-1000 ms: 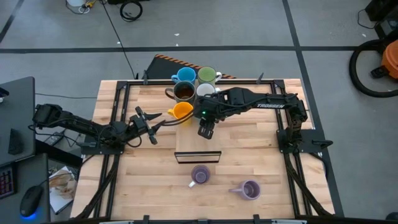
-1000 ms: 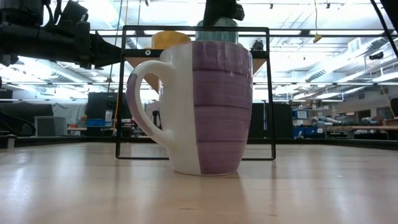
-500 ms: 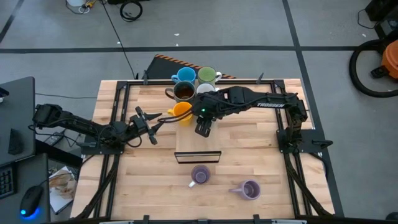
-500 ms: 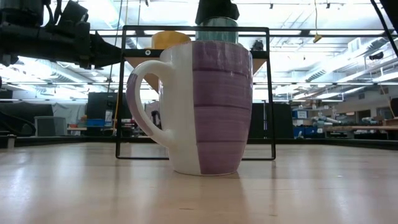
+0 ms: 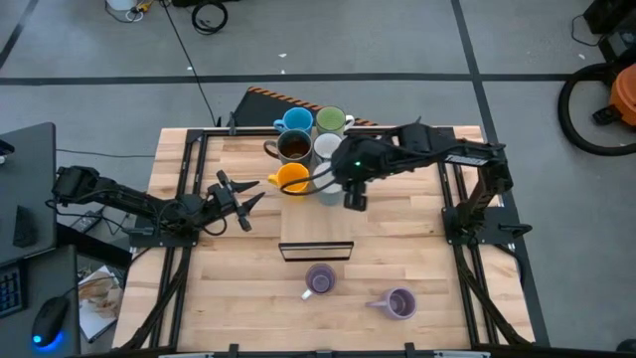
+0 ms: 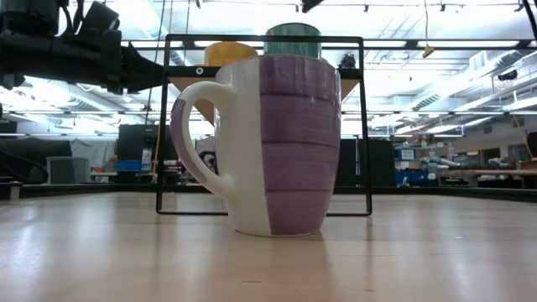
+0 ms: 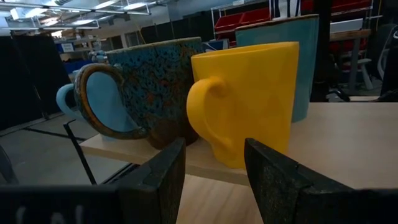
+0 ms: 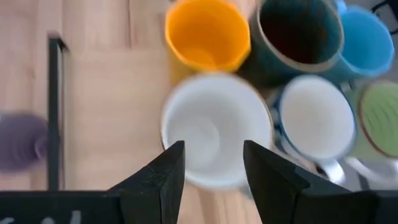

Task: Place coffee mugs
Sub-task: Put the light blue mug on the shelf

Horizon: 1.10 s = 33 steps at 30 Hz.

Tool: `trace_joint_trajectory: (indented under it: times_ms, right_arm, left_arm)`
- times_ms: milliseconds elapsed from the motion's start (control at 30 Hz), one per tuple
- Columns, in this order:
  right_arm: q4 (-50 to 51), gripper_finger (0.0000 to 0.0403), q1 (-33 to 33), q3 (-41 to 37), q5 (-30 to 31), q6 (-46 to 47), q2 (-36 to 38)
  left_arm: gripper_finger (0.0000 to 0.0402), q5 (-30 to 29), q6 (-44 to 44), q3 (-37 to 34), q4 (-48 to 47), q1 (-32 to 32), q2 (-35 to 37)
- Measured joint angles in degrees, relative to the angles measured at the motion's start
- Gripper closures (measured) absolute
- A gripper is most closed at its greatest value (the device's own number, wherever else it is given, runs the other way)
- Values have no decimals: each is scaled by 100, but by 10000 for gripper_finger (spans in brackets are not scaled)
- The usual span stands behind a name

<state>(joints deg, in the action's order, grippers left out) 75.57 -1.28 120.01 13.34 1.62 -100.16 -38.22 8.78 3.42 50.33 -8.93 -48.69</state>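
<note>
Six mugs stand on their bases on a raised wooden shelf (image 5: 316, 224): blue (image 5: 295, 121), green (image 5: 332, 121), dark brown (image 5: 294, 146), white (image 5: 328, 145), orange (image 5: 292, 178), and beside it a teal mug with a white inside (image 8: 214, 127). My right gripper (image 5: 355, 195) hangs open above that last mug, apart from it. My left gripper (image 5: 248, 195) is open and level at the table's left, pointing at the orange mug (image 7: 249, 99). Two lavender mugs (image 5: 320, 280) (image 5: 398, 302) stand on the table near its front edge.
The shelf's black wire frame (image 6: 264, 40) stands between the near lavender mug (image 6: 268, 143) and the mugs on top. Black rails (image 5: 189, 189) run along the table's left and right sides. Bare wood lies between the shelf and the right rail (image 5: 407, 229).
My right gripper has risen off the teal mug, moved toward the table's right and far side, and rolled about its own axis; its finger gap looks unchanged. The teal mug stays upright on the shelf next to the orange one.
</note>
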Motion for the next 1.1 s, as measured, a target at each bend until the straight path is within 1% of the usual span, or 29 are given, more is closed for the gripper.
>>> trace_joint_trajectory:
  times_ms: [167, 300, 400, 500, 600, 700, 800, 900, 1100]
  right_arm:
    - [576, 232, 83, 0, 74, -173, 166]
    - [1019, 223, 207, -15, 83, -345, 188]
    - [1059, 212, 351, -159, 178, -580, 195]
    - [933, 198, 547, -410, 142, -909, 195]
    - [804, 186, 779, -695, -105, -1219, 191]
    - [597, 183, 986, -964, -552, -1510, 192]
    - [355, 186, 1152, -1132, -935, -1727, 191]
    - [168, 192, 1288, -1277, -1191, -1980, 189]
    - [-30, 196, 1456, -1340, -1698, -2135, 191]
  left_arm:
    - [230, 0, -79, 0, -91, 0, 0]
    - [230, 0, -103, 0, -104, 0, 0]
    - [230, 0, -107, 0, -106, 0, 0]
    - [230, 0, -109, 0, -108, 0, 0]
    - [230, -2, -115, 0, -111, 2, 0]
    - [230, 0, -122, 0, -141, 0, 0]
    - [230, -2, -120, 0, -142, 0, 2]
    - [230, -2, -120, 0, -143, 1, 0]
    - [230, -2, -120, 0, -185, 0, 0]
